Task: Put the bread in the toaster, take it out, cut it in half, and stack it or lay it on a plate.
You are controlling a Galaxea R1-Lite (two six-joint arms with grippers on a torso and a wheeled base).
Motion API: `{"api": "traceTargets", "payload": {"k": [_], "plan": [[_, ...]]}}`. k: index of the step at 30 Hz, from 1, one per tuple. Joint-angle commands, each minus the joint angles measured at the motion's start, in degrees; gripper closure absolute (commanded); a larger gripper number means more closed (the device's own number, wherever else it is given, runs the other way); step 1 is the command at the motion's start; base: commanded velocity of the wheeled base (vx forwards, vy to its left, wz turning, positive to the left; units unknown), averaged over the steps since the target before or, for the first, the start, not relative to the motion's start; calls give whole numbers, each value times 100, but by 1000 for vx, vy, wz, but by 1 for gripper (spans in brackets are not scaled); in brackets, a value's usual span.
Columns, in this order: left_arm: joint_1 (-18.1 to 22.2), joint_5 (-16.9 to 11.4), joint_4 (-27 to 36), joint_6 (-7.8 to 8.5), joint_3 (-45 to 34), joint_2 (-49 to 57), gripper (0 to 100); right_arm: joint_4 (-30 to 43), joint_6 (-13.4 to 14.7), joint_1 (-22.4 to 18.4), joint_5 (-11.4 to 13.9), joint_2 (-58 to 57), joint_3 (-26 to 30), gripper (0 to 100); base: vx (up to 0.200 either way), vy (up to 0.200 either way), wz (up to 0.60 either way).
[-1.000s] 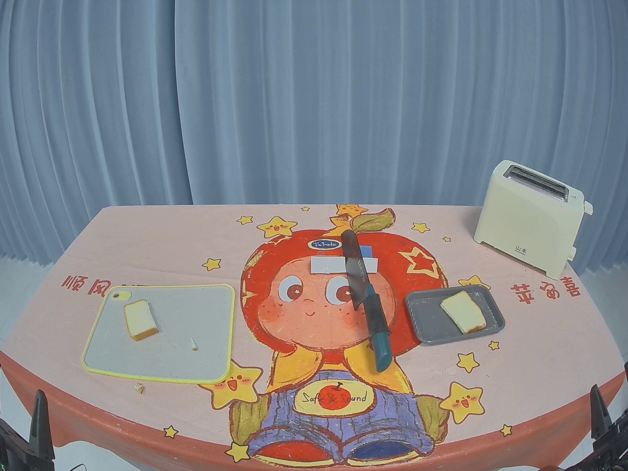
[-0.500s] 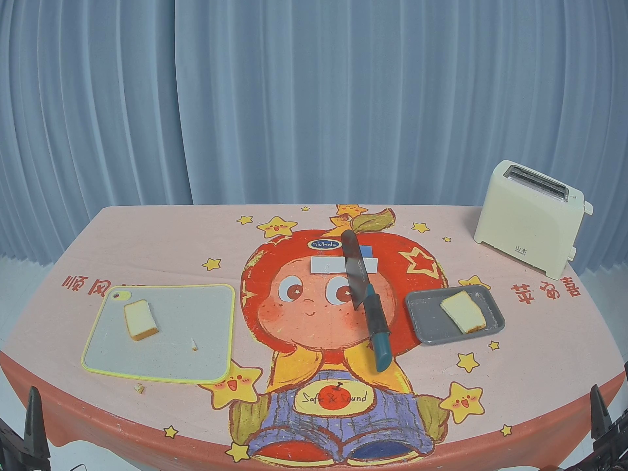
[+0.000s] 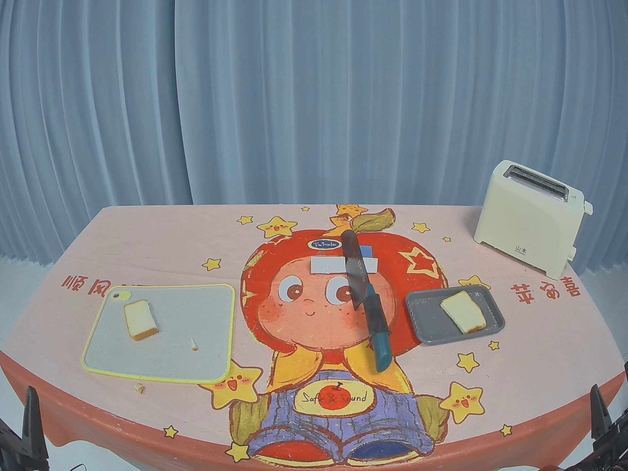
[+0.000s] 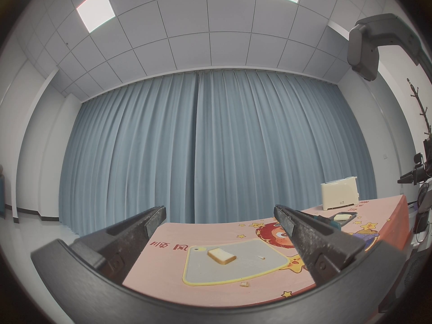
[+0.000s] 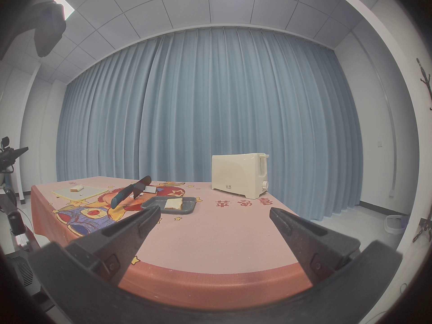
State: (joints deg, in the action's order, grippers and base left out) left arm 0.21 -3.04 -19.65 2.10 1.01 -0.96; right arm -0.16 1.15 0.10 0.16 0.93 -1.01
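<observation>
Blue curtain (image 3: 314,86) behind; pink printed counter (image 3: 163,243). One bread half (image 3: 140,319) lies on cutting board (image 3: 190,335), the other half (image 3: 463,311) on grey plate (image 3: 425,315). Both arms' jaws apart, empty, off the near edge. Judgement: bread light, soft, crumbly; pinch gently across the crust edges.
</observation>
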Motion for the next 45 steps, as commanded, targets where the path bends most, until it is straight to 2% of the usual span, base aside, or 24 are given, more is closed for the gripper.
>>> {"api": "traceTargets", "payload": {"k": [1, 6, 9, 11, 18, 23, 27, 30, 36, 43, 45], "plan": [[-3, -4, -30, 1, -101, 0, 0, -2, 0, 8, 2, -93, 101, 0, 0, 0, 0], [-3, -30, -346, 10, -101, -431, 0, -2, 0, 8, 2, -93, 101, 0, 0, 0, 0], [-47, -197, -267, 10, -101, -695, 0, -2, 0, -1, 2, -93, 101, 0, 0, 0, 0], [-56, -294, -153, 10, -101, -870, 0, -2, 0, -1, 2, -93, 101, 0, 0, 0, 0], [-232, -356, 330, 36, -22, -1108, 0, -2, 0, -1, 2, -93, 101, 0, 0, 0, 0], [-539, -356, 1033, 28, 268, -1108, 0, -2, 0, 8, 2, -93, 101, 0, 0, 0, 0], [-574, -364, 1429, 36, 567, -1134, 0, -2, 0, 8, 2, -93, 101, 0, 0, 0, 0], [-522, -347, 1684, -34, 822, -1336, 0, -2, 0, 8, 2, -93, 101, 0, 0, 0, 0], [-522, -285, 1781, -43, 945, -1670, 0, -2, 0, 8, 2, -93, 101, 0, 0, 0, 0], [-530, -347, 1763, -51, 1077, -2154, 0, -2, 0, -1, 2, -93, 101, 0, 0, 0, 0], [-522, -329, 1781, -122, 1156, -2373, 0, -2, 0, 8, 2, -93, 101, 0, 0, 0, 0]]}}
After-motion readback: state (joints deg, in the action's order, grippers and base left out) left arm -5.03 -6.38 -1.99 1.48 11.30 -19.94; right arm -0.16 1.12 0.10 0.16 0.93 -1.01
